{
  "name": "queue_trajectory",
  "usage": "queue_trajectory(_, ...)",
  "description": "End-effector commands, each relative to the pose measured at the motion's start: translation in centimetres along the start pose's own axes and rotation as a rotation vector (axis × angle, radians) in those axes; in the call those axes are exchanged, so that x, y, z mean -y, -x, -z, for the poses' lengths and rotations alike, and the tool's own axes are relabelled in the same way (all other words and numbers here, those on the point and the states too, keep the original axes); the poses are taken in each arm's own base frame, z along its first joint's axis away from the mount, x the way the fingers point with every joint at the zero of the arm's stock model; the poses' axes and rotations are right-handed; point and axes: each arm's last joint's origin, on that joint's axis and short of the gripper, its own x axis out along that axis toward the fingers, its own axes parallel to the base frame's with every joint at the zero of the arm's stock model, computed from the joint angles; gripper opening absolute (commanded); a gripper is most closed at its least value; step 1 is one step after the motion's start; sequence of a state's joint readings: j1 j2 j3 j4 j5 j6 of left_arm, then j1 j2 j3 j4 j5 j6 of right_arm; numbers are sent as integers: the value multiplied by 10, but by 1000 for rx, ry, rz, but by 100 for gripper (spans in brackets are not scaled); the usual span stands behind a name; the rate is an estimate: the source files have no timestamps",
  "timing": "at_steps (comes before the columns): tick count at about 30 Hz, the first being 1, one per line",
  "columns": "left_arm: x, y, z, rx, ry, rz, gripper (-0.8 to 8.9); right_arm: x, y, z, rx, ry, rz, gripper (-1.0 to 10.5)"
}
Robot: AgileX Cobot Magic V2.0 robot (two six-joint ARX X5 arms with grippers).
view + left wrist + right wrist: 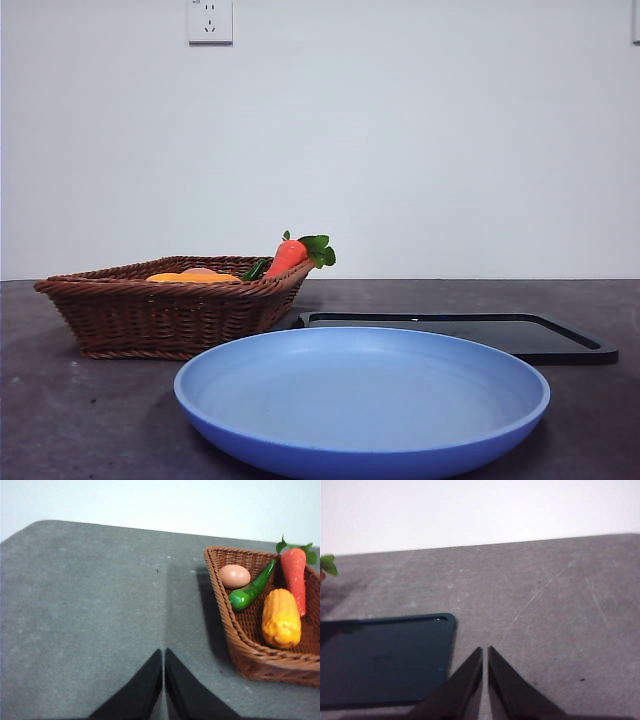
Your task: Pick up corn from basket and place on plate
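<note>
No step of the task has begun: the corn point(281, 618) lies in the basket point(235, 630) beside a carrot point(295, 577), a green pepper point(250, 591) and an egg point(234, 576), and the plate point(300, 440) stands bare in front. The left gripper point(163, 652) hangs over bare table near the basket, jaws clenched on nothing; the right gripper point(485, 650), likewise closed and unladen, waits beside the black tray point(380, 660). In my judgement the next move requires the left jaws to part and descend across the cob.

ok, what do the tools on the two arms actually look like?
Left tool and right tool look the same: two plain matte black jaws, broad at the base, tapering to thin points. No markings, pads or cables show. The arms themselves are out of every view.
</note>
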State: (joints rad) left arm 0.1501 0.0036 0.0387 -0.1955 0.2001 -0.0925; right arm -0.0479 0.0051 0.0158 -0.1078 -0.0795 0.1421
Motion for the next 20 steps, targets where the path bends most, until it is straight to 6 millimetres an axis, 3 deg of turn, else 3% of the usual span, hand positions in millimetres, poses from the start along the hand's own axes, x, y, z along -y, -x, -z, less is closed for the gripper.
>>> queue_trajectory(1,-1,-1,8,-53,144,-9,8,-1,0,0,2,-88,-24,2)
queue_trajectory(9,3,3,-4,-31,264,65,7,-5,2,-6,-11,-191,-132,2)
queue_trajectory(20,12,13,-61,-3,279,146,7,-13,14,-57,23,-188,-151,2)
